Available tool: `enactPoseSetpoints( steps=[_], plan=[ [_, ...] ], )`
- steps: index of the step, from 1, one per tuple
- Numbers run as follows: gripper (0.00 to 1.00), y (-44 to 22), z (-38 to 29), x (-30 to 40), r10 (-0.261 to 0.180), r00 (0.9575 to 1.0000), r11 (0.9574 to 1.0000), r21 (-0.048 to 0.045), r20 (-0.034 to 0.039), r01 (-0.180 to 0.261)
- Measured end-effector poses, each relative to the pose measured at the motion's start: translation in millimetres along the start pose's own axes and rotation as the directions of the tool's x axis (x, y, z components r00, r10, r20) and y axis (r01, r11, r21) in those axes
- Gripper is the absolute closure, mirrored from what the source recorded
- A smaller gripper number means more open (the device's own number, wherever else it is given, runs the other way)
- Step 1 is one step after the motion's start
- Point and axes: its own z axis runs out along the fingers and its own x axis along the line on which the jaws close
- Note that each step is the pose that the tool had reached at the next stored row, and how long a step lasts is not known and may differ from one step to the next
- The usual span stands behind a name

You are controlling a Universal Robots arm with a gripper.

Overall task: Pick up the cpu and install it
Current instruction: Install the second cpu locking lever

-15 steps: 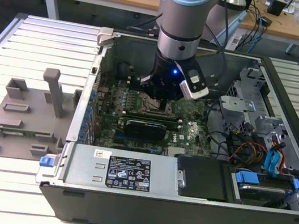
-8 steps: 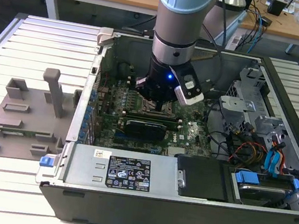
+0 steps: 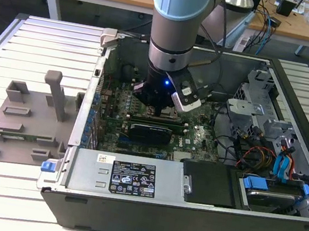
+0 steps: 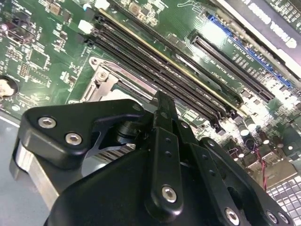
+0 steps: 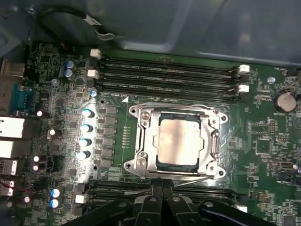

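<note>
CPU seated in the socket, hand low over it

The cpu [image 5: 180,141] lies flat inside the socket [image 5: 141,141] frame on the motherboard [image 5: 117,61], directly under and just ahead of the hand [image 5: 162,197]; its fingers are together, and nothing shows between them.

The exterior view looks down from high in front of the open computer case [image 3: 187,204], taking in the whole case and the arm [image 3: 175,30] above it; the first wrist view faces straight down, close over the socket [image 5: 176,141]; the second wrist view slants low across the same motherboard [image 4: 42,52], nearer still; both wrist views share the memory slots [image 5: 169,75] beside the socket.
</note>
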Motion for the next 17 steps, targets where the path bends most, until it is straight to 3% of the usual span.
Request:
enactPoseSetpoints(
  steps=[11,17],
  plan=[
    [0.89,0.8,4.9,19.5,0.000,1.0000,1.0000,0.0000,0.0000,0.000],
    [0.89,0.8,8.4,25.4,0.000,1.0000,1.0000,-0.0001,0.0000,0.000]
  ],
)
